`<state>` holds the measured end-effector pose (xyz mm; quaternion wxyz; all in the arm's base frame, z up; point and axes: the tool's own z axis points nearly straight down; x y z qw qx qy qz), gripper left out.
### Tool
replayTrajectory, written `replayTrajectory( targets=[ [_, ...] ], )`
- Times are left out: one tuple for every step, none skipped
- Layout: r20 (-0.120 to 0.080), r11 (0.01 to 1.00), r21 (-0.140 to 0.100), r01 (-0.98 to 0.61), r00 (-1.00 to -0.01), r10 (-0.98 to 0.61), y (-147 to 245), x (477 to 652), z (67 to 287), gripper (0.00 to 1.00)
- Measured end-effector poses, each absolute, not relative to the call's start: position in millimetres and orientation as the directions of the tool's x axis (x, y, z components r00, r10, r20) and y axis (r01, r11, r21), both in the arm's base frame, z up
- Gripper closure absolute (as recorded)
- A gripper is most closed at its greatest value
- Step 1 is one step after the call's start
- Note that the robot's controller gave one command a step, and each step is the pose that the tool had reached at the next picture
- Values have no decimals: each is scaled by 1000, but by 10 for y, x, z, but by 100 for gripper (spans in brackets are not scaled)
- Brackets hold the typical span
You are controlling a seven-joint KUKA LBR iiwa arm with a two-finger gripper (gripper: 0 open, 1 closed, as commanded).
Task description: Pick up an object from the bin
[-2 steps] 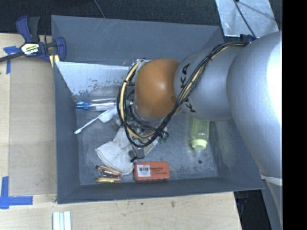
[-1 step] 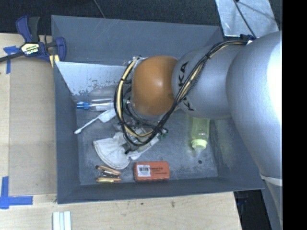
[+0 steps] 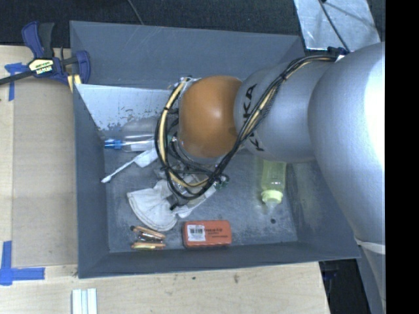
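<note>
From the camera view, the silver arm reaches in from the right across the grey metal bin. Its rounded orange-brown wrist cover, looped with black and yellow cables, sits over the middle of the bin floor. The hand hangs below that cover, low over the floor and largely hidden by the cover and cables. Whether it is apart or together cannot be told, and nothing can be seen clamped in it.

The thing nearest the hand is a white crumpled cloth. It lies on the floor left of centre, and its upper right edge reaches right under the hand.

Just below the cloth and towards the near wall lies a flat orange rectangular packet with a white label. To its left are a few small brown and brass-coloured sticks.

A pale yellow-green translucent plastic bottle lies to the right, well apart from the hand. On the left, near the far wall, lie a clear plastic tube with a blue end and a white plastic spoon-like stick, which is tilted.
</note>
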<state>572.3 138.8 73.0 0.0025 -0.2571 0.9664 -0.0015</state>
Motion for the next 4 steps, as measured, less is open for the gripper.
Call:
replayTrajectory(
  targets=[
    [-2, 867, -3, -498, -867, -498, 1387, 5716, 763, 100],
    [5, 868, 1, -496, -868, -496, 1387, 5689, 949, 100],
    [-2, 868, -1, -496, -868, -496, 1395, 5710, 1161, 100],
    [-9, 868, -3, -496, -868, -496, 1397, 5726, 1241, 100]
  ],
)
